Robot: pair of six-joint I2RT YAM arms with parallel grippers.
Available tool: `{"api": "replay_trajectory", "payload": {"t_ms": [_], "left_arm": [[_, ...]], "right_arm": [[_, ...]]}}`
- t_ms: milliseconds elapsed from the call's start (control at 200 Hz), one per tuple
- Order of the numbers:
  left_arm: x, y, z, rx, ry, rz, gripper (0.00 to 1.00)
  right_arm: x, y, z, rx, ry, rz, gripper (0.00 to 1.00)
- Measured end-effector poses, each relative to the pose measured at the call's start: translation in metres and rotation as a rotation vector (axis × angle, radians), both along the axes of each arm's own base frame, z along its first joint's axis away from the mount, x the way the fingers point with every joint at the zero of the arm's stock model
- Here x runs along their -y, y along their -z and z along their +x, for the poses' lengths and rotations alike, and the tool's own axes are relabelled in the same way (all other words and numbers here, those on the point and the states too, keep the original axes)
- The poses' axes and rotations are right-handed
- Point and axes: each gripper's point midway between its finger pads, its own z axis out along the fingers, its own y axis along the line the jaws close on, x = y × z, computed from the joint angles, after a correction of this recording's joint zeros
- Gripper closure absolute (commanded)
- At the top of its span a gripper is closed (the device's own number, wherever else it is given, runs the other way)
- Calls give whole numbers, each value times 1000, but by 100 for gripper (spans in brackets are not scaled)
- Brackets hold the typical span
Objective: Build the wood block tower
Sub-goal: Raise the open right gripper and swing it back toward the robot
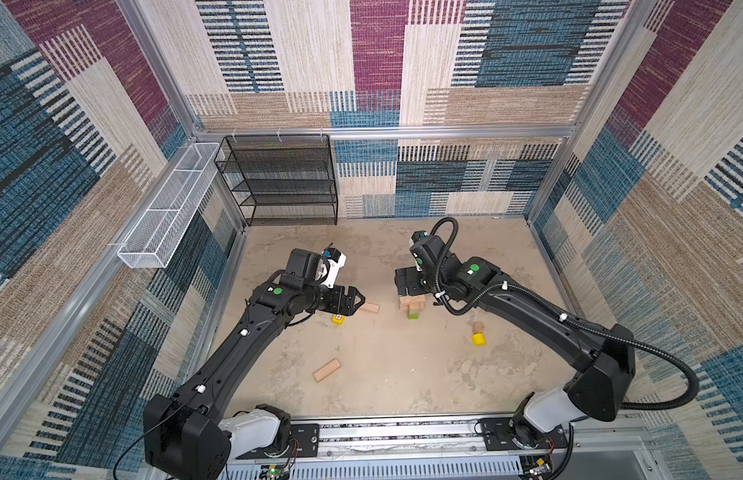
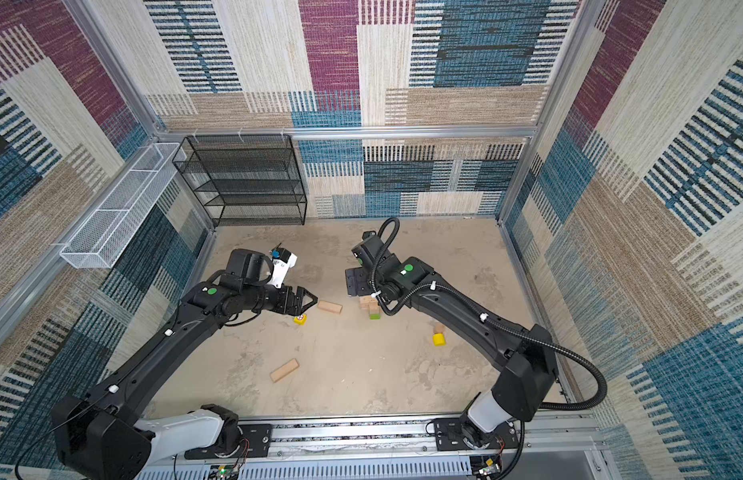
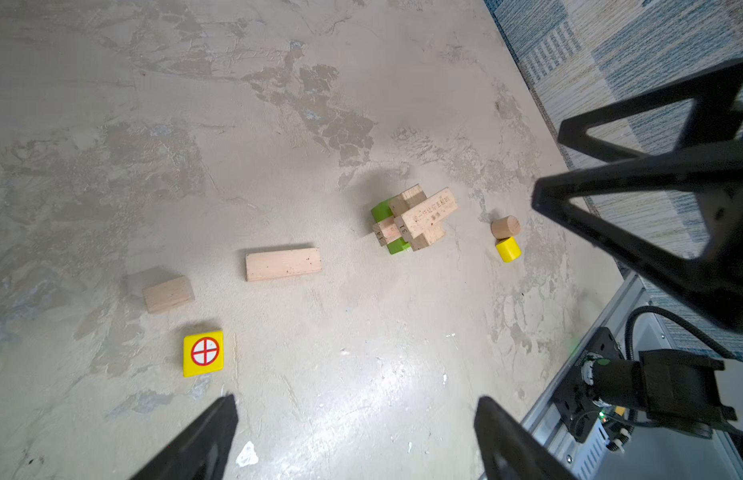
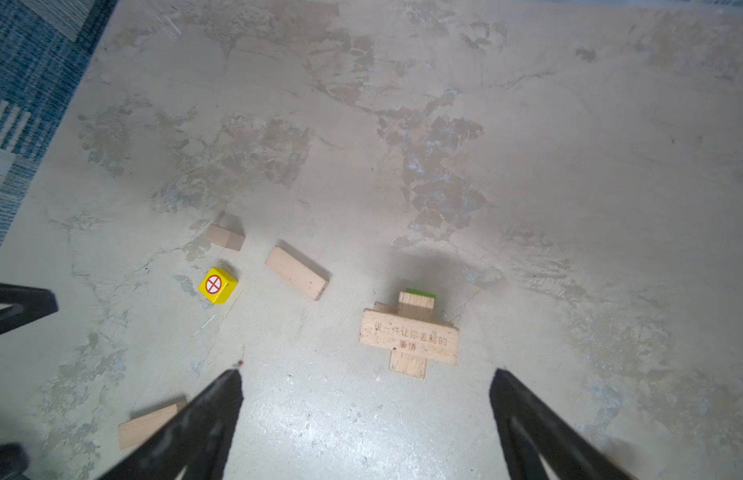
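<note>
The wood block tower [image 1: 412, 305] [image 2: 370, 305] stands mid-floor: a green oblong [image 3: 380, 212] under crossed tan bricks [image 4: 409, 336]. My right gripper [image 4: 367, 372] hangs open and empty just above it. To the tower's left, my left gripper [image 1: 359, 299] [image 3: 356, 401] is open and empty too. Beside it lie loose wood blocks: a tan brick [image 1: 369, 308] [image 3: 283, 264], a small tan cube [image 3: 168, 294] and a red-marked yellow cube [image 1: 338, 319] [image 3: 203, 353]. Another brick [image 1: 327, 370] lies nearer the front. A yellow cylinder [image 1: 479, 339] and a tan round piece [image 1: 478, 327] sit right of the tower.
A black mesh shelf [image 1: 282, 178] stands against the back wall at the left. A white wire basket [image 1: 170, 208] hangs on the left wall. The arms' metal rail [image 1: 403, 432] runs along the front edge. Patterned walls close in the other three sides of the floor.
</note>
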Motion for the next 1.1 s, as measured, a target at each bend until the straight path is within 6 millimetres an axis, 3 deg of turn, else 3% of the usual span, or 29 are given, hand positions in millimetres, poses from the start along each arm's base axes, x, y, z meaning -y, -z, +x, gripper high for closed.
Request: {"api": "replay_trajectory", "payload": {"t_ms": [180, 386, 571, 746, 1097], "left_arm": [[2, 3, 1, -18, 6, -8, 8], [5, 6, 3, -44, 18, -27, 9], [2, 5, 6, -44, 8, -33, 10], [-1, 4, 7, -42, -2, -33, 10], [-12, 0, 12, -27, -36, -32, 10]], "right_arm": [[-1, -22, -21, 78, -110, 83, 19], [-7, -25, -44, 104, -234, 136, 22], [-29, -43, -57, 166, -367, 154, 22], [-68, -67, -82, 301, -553, 147, 21], [-108, -66, -85, 399, -717, 67, 21]]}}
